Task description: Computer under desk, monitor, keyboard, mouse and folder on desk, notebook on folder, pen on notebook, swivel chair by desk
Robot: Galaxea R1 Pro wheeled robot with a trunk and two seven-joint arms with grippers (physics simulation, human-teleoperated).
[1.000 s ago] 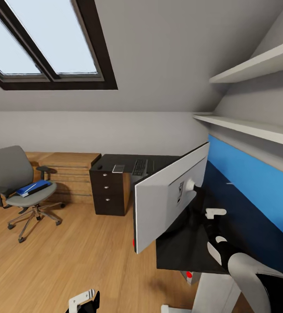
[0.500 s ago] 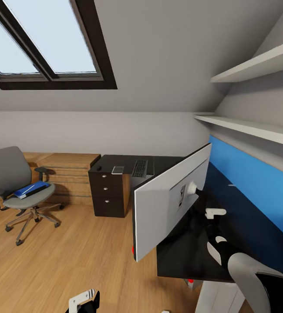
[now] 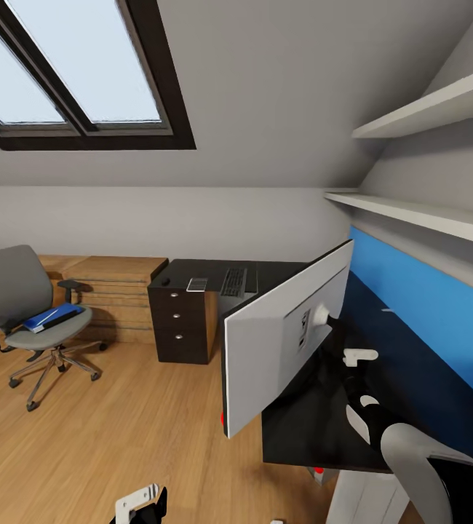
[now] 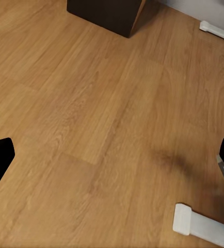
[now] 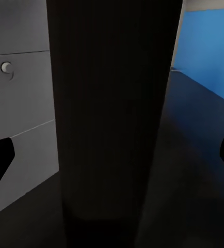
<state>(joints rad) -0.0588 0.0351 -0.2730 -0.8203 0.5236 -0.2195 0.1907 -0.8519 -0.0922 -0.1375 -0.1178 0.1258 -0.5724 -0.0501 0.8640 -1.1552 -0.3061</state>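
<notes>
My right hand, fingers spread, straddles the monitor neck on the counter. The screen overhangs the edge; a careless push could tip it onto the floor.

One monitor stands on one black desk in an attic bedroom; one swivel chair holds one blue folder. A dark three-drawer cabinet carries one keyboard, one notebook and one mouse (too small to be sure). Two wall shelves hang above.
</notes>
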